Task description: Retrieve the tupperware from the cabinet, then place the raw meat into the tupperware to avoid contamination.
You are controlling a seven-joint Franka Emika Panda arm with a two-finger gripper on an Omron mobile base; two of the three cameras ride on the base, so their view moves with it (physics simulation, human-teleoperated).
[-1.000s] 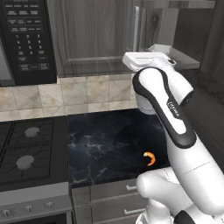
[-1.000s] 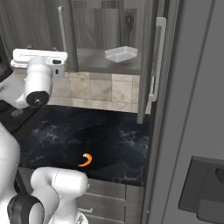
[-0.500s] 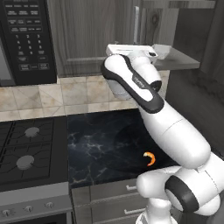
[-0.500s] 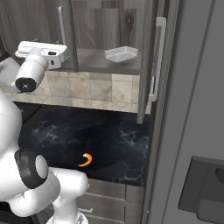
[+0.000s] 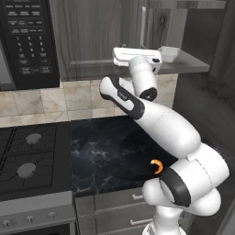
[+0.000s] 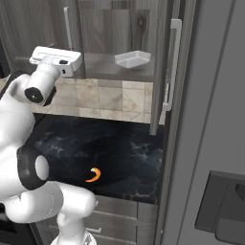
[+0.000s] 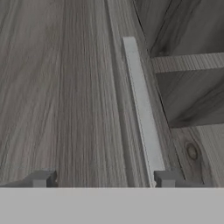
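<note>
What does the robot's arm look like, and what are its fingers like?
The arm is made of smooth, rounded, glossy white shells with dark bands at the joints, and small dark lettering on one segment. Its hand is a flat white block. The gripper has two small, square, dark grey finger tips. No cables show.

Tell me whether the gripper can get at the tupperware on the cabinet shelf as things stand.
Probably yes, but not straight ahead: the gripper faces the closed left door, while the tupperware sits on the open shelf to its right, with that door swung clear.

grey-brown wood-grain cabinet (image 6: 103,28), translucent whitish tupperware (image 6: 132,59), orange raw meat (image 6: 94,175), black marbled counter (image 6: 119,153)
</note>
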